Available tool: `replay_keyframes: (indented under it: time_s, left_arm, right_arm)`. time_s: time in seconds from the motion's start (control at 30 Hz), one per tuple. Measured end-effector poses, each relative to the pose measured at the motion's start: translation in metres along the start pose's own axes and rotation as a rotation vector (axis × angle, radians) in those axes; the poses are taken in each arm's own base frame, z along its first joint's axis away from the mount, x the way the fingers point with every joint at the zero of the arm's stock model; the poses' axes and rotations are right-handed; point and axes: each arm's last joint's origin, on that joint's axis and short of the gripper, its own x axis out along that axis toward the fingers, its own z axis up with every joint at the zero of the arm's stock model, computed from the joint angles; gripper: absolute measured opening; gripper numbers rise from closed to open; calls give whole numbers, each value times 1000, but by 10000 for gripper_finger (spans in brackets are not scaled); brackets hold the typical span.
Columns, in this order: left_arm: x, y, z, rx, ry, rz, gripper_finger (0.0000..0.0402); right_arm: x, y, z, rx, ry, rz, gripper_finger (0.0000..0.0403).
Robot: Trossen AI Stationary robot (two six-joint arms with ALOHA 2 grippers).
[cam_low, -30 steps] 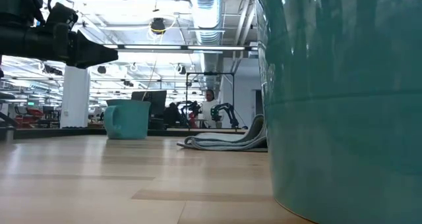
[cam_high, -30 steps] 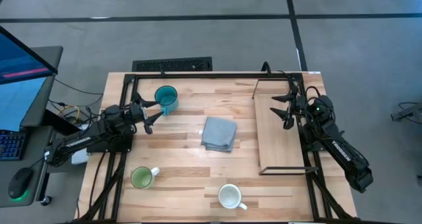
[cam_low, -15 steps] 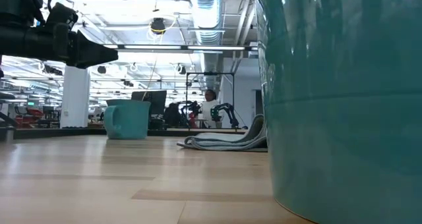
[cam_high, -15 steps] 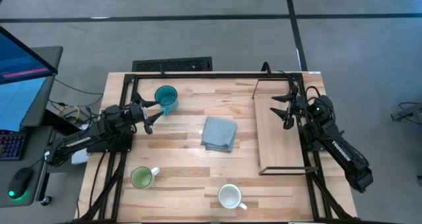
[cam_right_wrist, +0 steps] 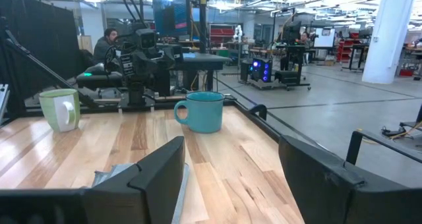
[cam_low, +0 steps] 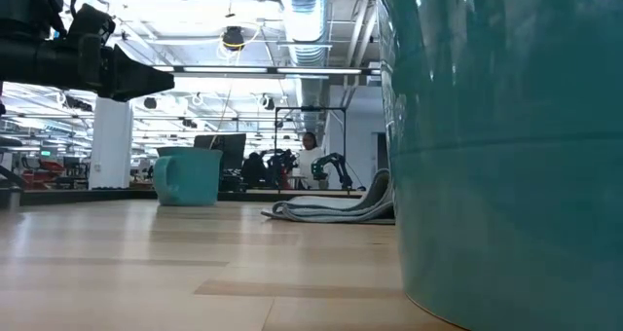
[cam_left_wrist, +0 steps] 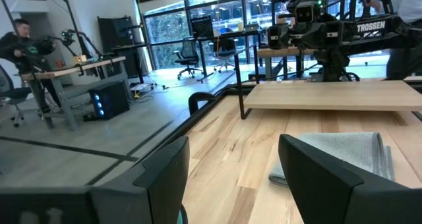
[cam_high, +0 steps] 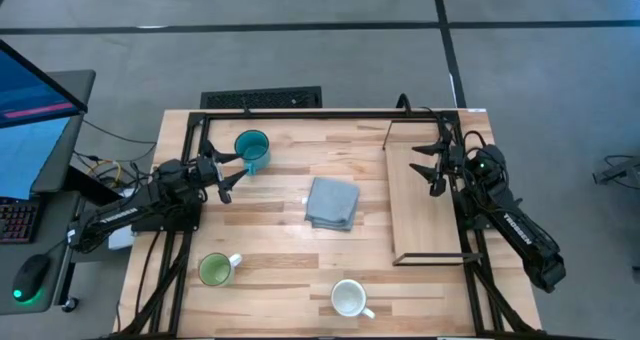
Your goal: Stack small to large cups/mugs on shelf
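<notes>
Three mugs stand upright on their bases on the slatted tabletop. The teal mug point(cam_high: 251, 148) is at the far left, the light green mug point(cam_high: 215, 270) at the near left, and the white mug point(cam_high: 348, 298) near the front edge. The shelf point(cam_high: 425, 205), a light-wood board in a black wire frame, lies flat at the right. My left gripper point(cam_high: 222, 175) hovers open and level just beside the teal mug, toward the near side. My right gripper point(cam_high: 432, 165) hovers open and level over the shelf's far end. From it the teal mug point(cam_right_wrist: 201, 112) and green mug point(cam_right_wrist: 59, 109) show across the table.
A folded grey-blue cloth point(cam_high: 332, 202) lies mid-table between the mugs and the shelf. A mug's wall point(cam_low: 496, 156) fills the right of the low view, close to the camera. A monitor and keyboard stand off the table's left. People sit at desks in the room beyond.
</notes>
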Motion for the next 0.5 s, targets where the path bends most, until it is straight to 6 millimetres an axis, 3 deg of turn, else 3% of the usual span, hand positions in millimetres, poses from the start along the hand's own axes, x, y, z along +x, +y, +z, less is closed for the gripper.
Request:
replay_keyframes:
  time_s: [0.37,0.5]
  left_arm:
    - [0,0,0,-4,0,-1,226]
    - [0,0,0,-3,0,-1,226]
  right_arm:
    - [0,0,0,6,0,0,270]
    - [0,0,0,86,0,0,270]
